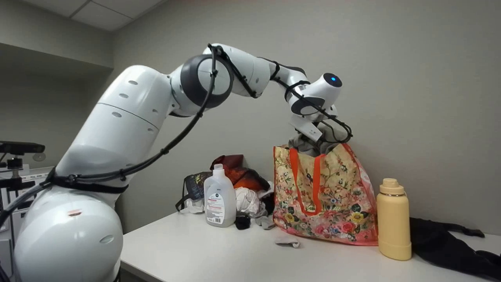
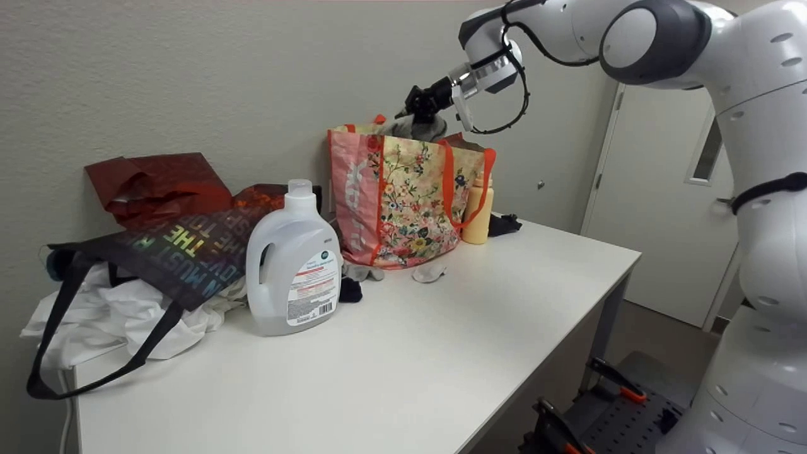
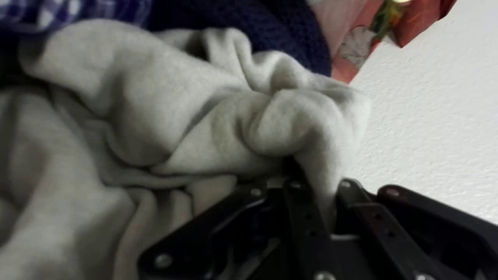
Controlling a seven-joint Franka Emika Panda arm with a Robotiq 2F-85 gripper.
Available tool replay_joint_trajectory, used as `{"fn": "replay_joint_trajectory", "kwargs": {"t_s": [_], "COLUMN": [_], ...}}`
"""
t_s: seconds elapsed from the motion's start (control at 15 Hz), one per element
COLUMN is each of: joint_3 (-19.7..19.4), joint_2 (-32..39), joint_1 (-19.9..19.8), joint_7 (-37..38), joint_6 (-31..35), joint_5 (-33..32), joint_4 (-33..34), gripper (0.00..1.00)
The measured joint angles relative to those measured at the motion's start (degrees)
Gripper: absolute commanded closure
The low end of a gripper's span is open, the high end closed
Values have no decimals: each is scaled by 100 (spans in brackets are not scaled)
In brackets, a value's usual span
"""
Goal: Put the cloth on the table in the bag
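Beside grey wall (image 2: 239, 69), white table (image 2: 391, 372)

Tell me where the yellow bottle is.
On the right of an exterior view, the yellow bottle stands upright between the floral bag and the black fabric.

On the dark tote bag (image 2: 183, 258), "MUST" and "THE" (the latter in yellow) can be read. The label (image 2: 315, 290) on the detergent bottle (image 2: 293, 261) and the lettering (image 2: 354, 205) on the floral shopping bag (image 2: 413, 202) cannot be deciphered.

Grey cloth (image 1: 303, 145) part-hidden by bag (image 1: 340, 188)
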Motion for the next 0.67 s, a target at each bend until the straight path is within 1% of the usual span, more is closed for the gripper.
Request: {"fn": "replay_joint_trajectory", "kwargs": {"t_s": [0.2, 0.4, 0.53, 0.67], "joint_3": [299, 488, 552, 557], "joint_2": [-771, -1446, -1698, -1771], "joint_1": [154, 361, 447, 457], "joint_7": [-8, 325, 654, 880], "joint_6": [-1, -3, -2, -2], "joint_5": [-540, -1293, -1721, -1905], "joint_4": [-679, -1459, -1899, -2223], "gripper": [97, 97, 97, 97]}}
